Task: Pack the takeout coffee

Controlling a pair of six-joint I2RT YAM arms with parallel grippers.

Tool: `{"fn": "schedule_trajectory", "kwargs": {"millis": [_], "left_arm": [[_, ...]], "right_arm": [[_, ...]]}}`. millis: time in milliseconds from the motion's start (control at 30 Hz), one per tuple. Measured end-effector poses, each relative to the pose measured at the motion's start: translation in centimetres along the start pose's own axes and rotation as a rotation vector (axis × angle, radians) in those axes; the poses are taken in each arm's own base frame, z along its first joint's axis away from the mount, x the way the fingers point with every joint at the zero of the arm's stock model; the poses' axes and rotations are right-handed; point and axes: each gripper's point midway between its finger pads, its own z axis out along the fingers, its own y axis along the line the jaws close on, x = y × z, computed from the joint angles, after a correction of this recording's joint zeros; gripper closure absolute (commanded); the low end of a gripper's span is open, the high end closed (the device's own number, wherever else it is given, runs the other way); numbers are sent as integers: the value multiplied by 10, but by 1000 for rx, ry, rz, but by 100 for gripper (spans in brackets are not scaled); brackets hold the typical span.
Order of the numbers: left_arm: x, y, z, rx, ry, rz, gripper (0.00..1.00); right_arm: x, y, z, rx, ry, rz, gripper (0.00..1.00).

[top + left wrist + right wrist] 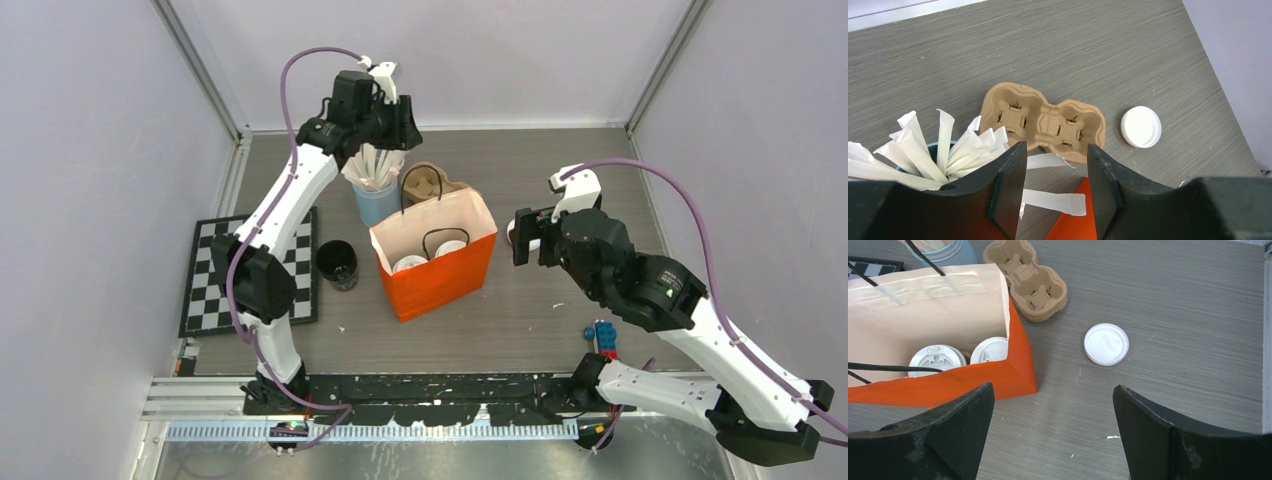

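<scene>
Two takeout coffee cups stand side by side inside the orange bag (440, 275), and only their white lids show (409, 264) (450, 247) (937, 359) (990, 349). My left gripper (393, 135) (1055, 150) hovers at the back, over the light-blue cup of white sticks (375, 195). Its jaws are partly apart. Two white sticks reach into the gap from behind the left finger. My right gripper (522, 238) (1053, 390) is open just right of the bag, with bare table between its fingers.
A brown pulp cup carrier (432, 182) (1045, 122) lies behind the bag. A loose white lid (1141, 127) (1106, 343) rests on the table to the right of it. An open dark cup (337, 265) stands beside the checkered mat (215, 290) at the left.
</scene>
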Motion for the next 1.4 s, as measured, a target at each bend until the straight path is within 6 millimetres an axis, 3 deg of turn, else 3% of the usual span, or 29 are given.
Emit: {"fn": "schedule_trajectory", "kwargs": {"millis": [167,267,500,800,1033,1233,1400], "left_arm": [[3,-4,2,7,6,15,61],[6,-3,6,7,16,23,80],[5,-2,5,-2,16,34,99],[-33,-11,-23,-25,-78,61,100],[-78,-30,-82,-32,-211,55,100],[-108,-54,-159,-12,-333,48,100],[-117,-75,-228,22,-412,63,100]], "right_arm": [[0,0,0,-1,-1,1,8],[0,0,-1,-1,-3,1,8],[-3,-2,-3,-5,-15,0,8],[-6,0,-2,-11,-24,-5,8],[-11,0,-4,-10,-37,8,8],[-21,-4,-9,5,-64,28,8],[-28,-7,-12,16,-82,39,8]]}}
